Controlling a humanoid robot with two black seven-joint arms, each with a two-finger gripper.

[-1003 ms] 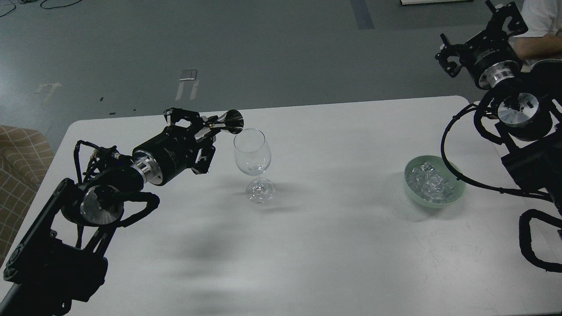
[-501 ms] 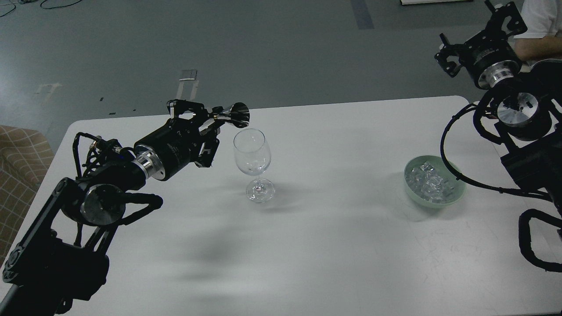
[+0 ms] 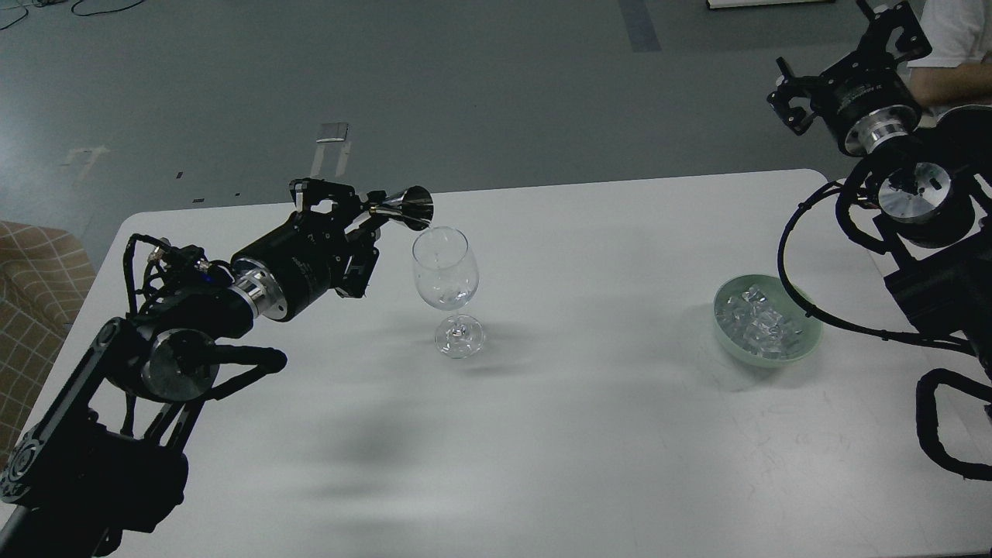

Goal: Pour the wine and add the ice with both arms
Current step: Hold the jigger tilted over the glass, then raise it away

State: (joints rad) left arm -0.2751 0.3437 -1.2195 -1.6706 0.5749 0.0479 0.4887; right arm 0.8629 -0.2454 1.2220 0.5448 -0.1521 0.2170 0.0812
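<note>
My left gripper [image 3: 358, 215] is shut on a shiny metal jigger [image 3: 408, 207], held on its side with its mouth just above and left of the rim of the clear wine glass [image 3: 445, 267]. The glass stands upright on the white table [image 3: 589, 434]. A little clear wine [image 3: 448, 297] glints low in its bowl, hard to make out. The ice [image 3: 756, 319] lies as several clear cubes in a pale green bowl [image 3: 808, 342] at the right. My right gripper [image 3: 841, 58] is raised beyond the table's far right corner, its claws apart and empty.
A person in a white shirt [image 3: 957, 35] sits behind my right arm. A chequered seat [image 3: 31, 294] stands off the table's left edge. The table's far edge runs just behind the jigger.
My left gripper has lifted the jigger slightly. The right arm has hardly moved.
</note>
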